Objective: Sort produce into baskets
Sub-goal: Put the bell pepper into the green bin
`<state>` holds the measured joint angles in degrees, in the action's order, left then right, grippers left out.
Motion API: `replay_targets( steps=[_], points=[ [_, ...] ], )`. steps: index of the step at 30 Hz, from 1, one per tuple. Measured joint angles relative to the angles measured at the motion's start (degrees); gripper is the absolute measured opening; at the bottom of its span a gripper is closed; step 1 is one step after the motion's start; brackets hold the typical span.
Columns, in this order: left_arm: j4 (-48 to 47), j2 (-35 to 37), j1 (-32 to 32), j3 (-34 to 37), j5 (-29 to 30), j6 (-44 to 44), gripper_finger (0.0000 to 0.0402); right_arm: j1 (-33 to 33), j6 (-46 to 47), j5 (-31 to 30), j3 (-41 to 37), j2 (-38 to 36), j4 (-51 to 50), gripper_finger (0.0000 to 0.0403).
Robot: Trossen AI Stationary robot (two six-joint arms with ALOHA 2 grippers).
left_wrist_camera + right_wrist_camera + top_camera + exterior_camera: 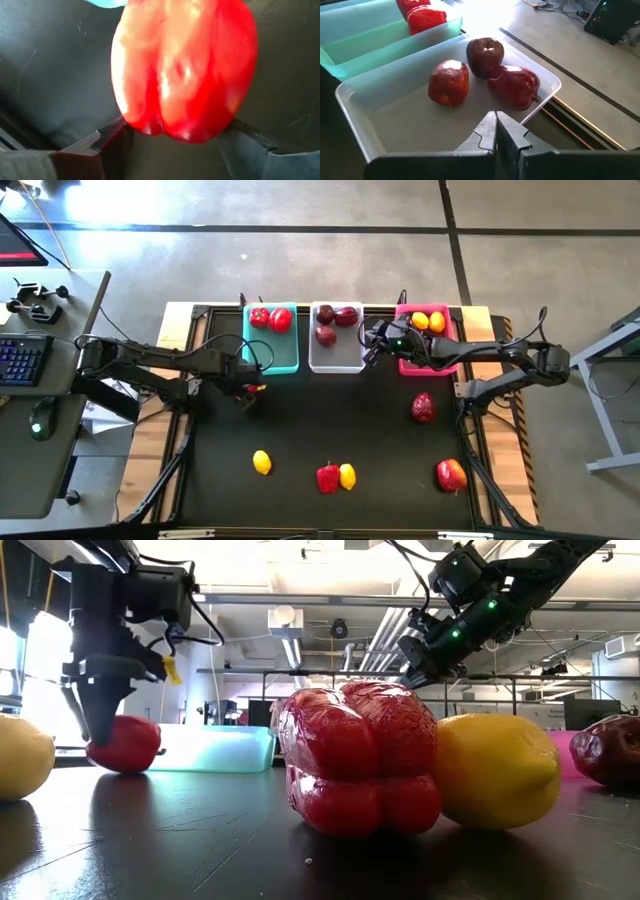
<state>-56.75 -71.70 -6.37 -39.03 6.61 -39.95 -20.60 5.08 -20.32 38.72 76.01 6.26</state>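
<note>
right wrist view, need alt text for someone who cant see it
The right gripper, shut, hangs over a white bin holding three dark red apples. Beside it, a teal bin holds red peppers.
</note>
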Motion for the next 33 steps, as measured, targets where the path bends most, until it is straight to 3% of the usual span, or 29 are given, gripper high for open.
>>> replay_targets(
  steps=[9, 16, 22, 27, 33],
  points=[
    [-0.05, 0.59, 2.25, -0.02, -2.12, 1.01, 0.0188, 0.0, 0.02, 1.42, 0.0, 0.0, 0.02, 0.0],
    [-0.34, 3.82, 5.6, -0.24, -5.28, -1.93, 0.0186, 0.0, 0.02, 1.49, 0.0, 0.0, 0.02, 0.0],
    [-2.0, 6.39, 7.11, -6.36, -7.42, -2.46, 0.0186, 0.0, 0.02, 1.51, 0.0, 0.0, 0.02, 0.0],
    [-1.73, 6.05, 1.49, -13.54, -2.56, 3.82, 0.0186, 0.0, 0.02, 1.54, 0.0, 0.0, 0.46, 0.0],
    [-0.23, 4.1, -13.36, -16.41, -0.44, 12.51, 0.0186, 0.02, 0.43, 1.95, 0.0, 0.0, 0.47, 0.0]
  ],
)
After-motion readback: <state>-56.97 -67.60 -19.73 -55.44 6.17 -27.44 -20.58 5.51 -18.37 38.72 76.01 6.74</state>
